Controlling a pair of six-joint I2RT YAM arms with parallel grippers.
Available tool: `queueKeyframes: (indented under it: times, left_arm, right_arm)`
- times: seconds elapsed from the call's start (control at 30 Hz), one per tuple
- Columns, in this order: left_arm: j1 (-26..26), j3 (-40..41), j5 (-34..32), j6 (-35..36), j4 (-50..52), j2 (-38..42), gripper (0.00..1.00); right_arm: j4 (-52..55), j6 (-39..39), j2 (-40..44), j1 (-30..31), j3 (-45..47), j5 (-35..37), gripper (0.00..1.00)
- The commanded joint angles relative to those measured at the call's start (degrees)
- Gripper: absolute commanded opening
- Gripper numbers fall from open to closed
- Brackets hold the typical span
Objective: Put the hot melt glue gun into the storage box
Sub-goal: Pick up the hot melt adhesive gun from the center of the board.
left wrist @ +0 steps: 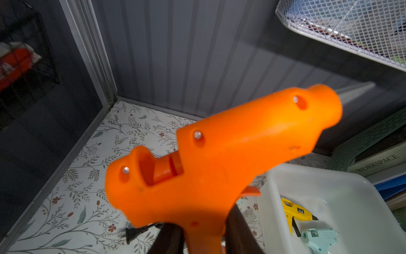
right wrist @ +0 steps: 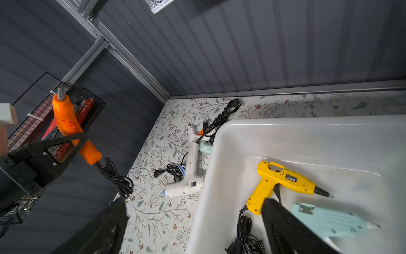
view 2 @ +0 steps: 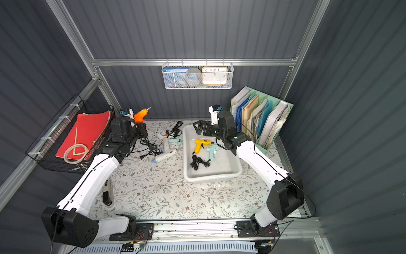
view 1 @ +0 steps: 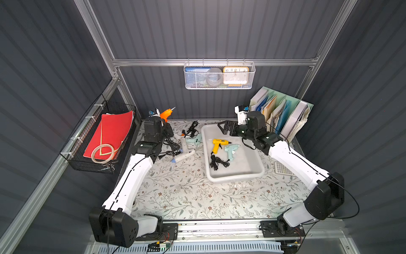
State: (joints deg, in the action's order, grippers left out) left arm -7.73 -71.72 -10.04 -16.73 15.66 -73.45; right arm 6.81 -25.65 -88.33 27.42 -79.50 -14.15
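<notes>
An orange hot melt glue gun hangs in the air at the far left of the table, nozzle up. My left gripper is shut on its handle, and the gun's body fills the left wrist view. Its black cord dangles below. The pale storage box lies right of centre with a yellow gun and a mint gun inside. My right gripper is open and holds nothing, above the box's far end.
Two white glue guns, a mint one and tangled black cords lie left of the box. A black wire basket with red folders hangs on the left wall. A white mesh basket hangs behind. A file organiser stands at back right.
</notes>
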Motion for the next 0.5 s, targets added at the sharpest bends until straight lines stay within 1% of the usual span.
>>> queueKeyframes:
  times: [0.0, 0.13, 0.23, 0.37, 0.47]
  left_arm:
    - [-0.2, 0.6, 2.0, 4.2, -1.2, 2.8, 0.06]
    - [-0.5, 1.2, 16.2, 6.2, -4.8, 3.7, 0.06]
    - [-1.8, 0.8, 22.9, 5.8, -6.5, 2.7, 0.06]
    - [-4.4, -1.0, 26.4, 4.5, -7.3, 0.0, 0.06]
    - [-7.2, -2.2, 27.8, 3.6, -8.2, -2.5, 0.06]
  right_arm:
    - [-1.5, -1.2, -0.1, -0.2, -1.6, -2.8, 0.99]
    - [-4.1, -2.9, -0.6, -0.3, -2.4, -7.1, 0.96]
    - [-7.7, -5.3, -1.3, -0.4, -2.9, -12.3, 0.94]
    - [-12.8, -7.5, -1.9, -0.3, -3.6, -17.4, 0.9]
    - [-15.8, -8.3, -2.2, -0.2, -4.0, -19.0, 0.87]
